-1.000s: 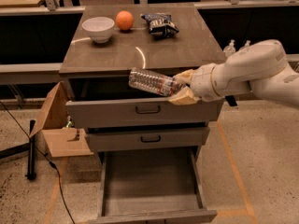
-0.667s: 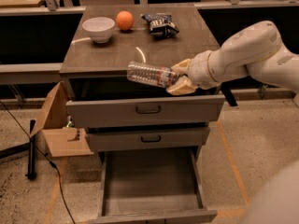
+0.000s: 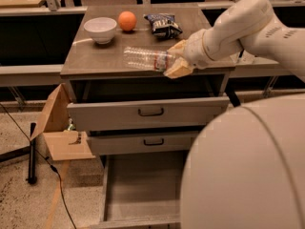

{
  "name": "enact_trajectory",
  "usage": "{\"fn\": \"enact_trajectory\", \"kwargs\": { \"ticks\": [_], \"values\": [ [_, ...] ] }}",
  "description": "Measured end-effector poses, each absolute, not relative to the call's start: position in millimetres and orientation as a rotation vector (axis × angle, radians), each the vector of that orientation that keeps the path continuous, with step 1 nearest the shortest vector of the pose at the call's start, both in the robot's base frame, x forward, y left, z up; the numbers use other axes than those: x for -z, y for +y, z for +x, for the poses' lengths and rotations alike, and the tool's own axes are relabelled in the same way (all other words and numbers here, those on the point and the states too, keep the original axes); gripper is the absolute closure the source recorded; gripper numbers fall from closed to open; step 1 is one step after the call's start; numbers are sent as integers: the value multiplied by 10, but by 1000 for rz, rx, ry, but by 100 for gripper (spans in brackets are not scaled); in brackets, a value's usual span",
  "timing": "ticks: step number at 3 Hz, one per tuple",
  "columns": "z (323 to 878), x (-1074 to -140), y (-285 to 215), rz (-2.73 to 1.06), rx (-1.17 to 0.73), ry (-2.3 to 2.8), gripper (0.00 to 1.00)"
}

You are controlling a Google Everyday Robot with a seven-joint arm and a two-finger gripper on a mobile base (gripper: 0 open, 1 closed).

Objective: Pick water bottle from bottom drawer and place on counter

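Our gripper (image 3: 177,61) is closed on the cap end of the water bottle (image 3: 143,58), which juts sideways from it, level over the counter (image 3: 90,63), probably so it can be laid down flat. There is open room directly beneath. The bowl (image 3: 100,28), orange (image 3: 127,20) and snack bag (image 3: 162,25) sit beyond the gripper, and the bottom drawer (image 3: 143,190) stands open well below.

On the counter (image 3: 95,58): one bowl (image 3: 100,29), one orange (image 3: 127,20), one snack bag (image 3: 162,25). Over its front edge: one gripper (image 3: 175,61), clamped on the end of one bottle (image 3: 143,58), held lying level. Below: three drawers, namely top drawer (image 3: 109,113), middle drawer (image 3: 119,143) and bottom drawer (image 3: 138,185), the last pulled out farthest. Two dark handles (image 3: 150,112), one on each of the upper two. On the floor alongside: one cardboard box (image 3: 57,128), one black cable (image 3: 57,180).
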State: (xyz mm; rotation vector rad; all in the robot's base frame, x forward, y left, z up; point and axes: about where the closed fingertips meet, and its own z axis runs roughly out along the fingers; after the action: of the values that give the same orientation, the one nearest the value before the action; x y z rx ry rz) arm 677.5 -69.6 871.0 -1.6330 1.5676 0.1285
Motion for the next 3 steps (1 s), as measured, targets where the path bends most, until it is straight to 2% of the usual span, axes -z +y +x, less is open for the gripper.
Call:
{"fn": "enact_trajectory", "kwargs": {
  "ticks": [1,2,3],
  "values": [
    [7034,-8801,-528,-1676,-126,1529,100],
    [7259,-8798,-330,-1724,-135,1497,85],
    [7514,-8663,-135,-1750,-128,1479,61]
  ]
}}
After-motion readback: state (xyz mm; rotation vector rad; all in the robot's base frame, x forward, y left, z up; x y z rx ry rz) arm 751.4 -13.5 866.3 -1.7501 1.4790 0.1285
